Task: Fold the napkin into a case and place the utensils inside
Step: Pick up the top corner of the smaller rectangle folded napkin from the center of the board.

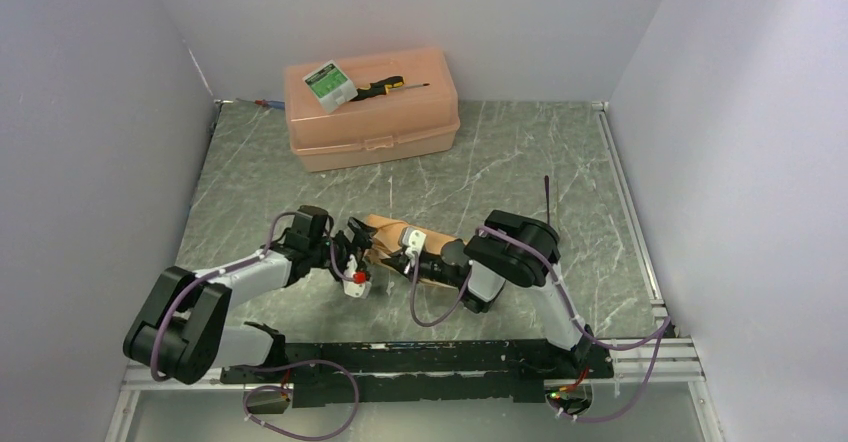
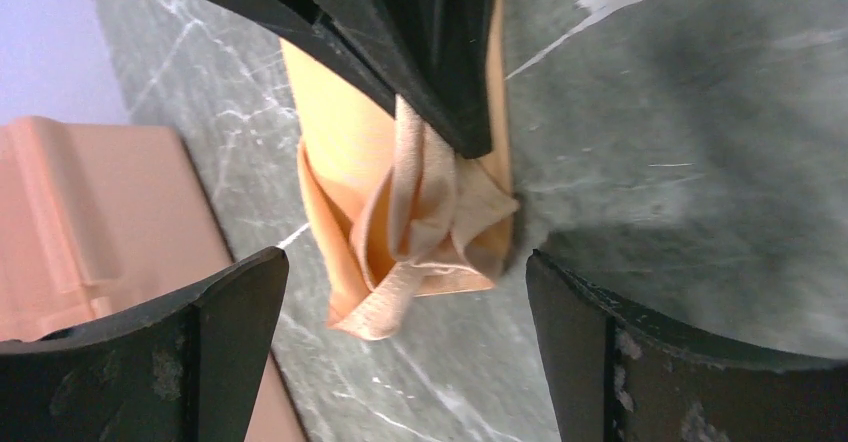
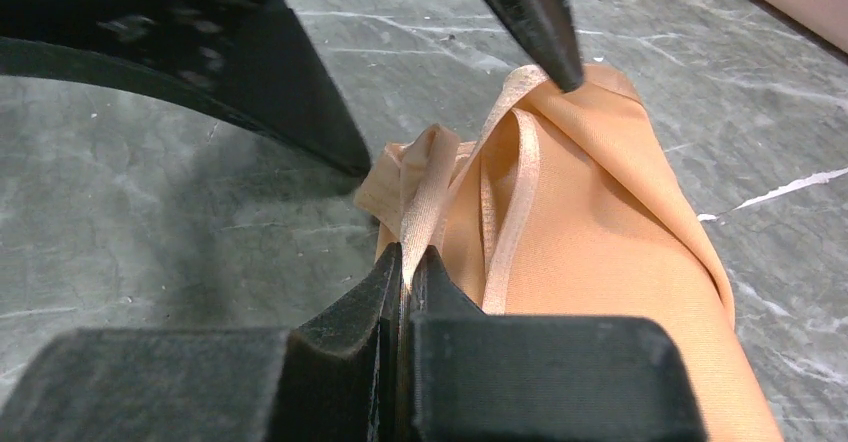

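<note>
Fingers of right gripper (image 3: 405, 262) pinch hem of soft shiny peach-orange cloth napkin (image 3: 590, 222); left gripper (image 2: 403, 264) gapes wide. Likely light, limp, slippery: grab folded edges.

No legible text, label or number anywhere

One napkin (image 1: 383, 230), one plastic box (image 1: 380, 127), two screwdrivers (image 1: 388, 87), one green-white packet (image 1: 330, 84), one visible dark utensil (image 1: 547, 194).
</note>
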`<act>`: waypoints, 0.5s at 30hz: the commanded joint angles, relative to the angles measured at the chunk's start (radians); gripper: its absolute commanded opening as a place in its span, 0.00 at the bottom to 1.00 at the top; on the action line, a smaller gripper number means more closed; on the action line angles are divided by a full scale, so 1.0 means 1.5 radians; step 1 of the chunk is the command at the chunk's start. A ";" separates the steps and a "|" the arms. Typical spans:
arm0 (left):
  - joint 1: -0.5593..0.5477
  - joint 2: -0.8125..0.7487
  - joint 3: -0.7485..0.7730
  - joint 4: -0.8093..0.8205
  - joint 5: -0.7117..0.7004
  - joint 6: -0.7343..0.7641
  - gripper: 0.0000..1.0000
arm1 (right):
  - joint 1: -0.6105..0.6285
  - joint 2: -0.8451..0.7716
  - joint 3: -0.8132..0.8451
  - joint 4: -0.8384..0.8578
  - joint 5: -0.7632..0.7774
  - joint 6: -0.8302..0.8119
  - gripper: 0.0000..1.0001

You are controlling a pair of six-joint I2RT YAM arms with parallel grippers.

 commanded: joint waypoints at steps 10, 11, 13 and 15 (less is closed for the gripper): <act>-0.027 0.028 0.031 0.017 0.013 -0.001 0.88 | -0.014 0.014 0.000 0.117 -0.033 0.041 0.00; -0.032 0.026 0.037 0.000 0.012 -0.008 0.85 | -0.014 0.014 0.001 0.117 -0.031 0.042 0.00; -0.038 0.022 0.053 -0.036 0.011 -0.027 0.77 | -0.014 0.013 0.003 0.117 -0.034 0.044 0.00; -0.041 0.023 0.064 -0.062 0.007 -0.035 0.68 | -0.015 0.012 0.003 0.116 -0.036 0.046 0.00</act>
